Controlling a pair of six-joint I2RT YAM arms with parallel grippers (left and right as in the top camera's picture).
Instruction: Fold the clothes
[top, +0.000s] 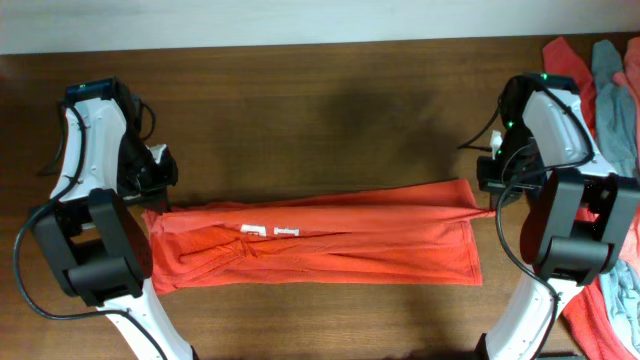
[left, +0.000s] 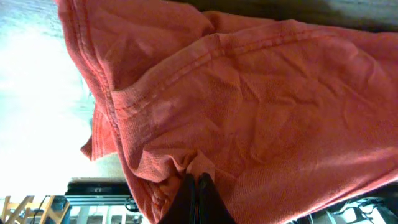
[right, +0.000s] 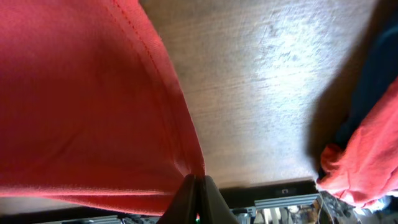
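Orange-red T-shirt (top: 320, 245): one item, folded into a long band across my wooden counter (top: 320, 110). My left hand (left: 196, 180) is pinched on one end, and my right hand (right: 194, 179) is pinched on the opposite corner. Other clothes (top: 615, 80): heaped at the counter edge by the right arm.

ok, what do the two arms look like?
Both alike: left arm and right arm have white curved links, bulky black joint housings and loose black cables looping alongside. A green light shows atop the right one. Left fingers and right fingers are thin and black.
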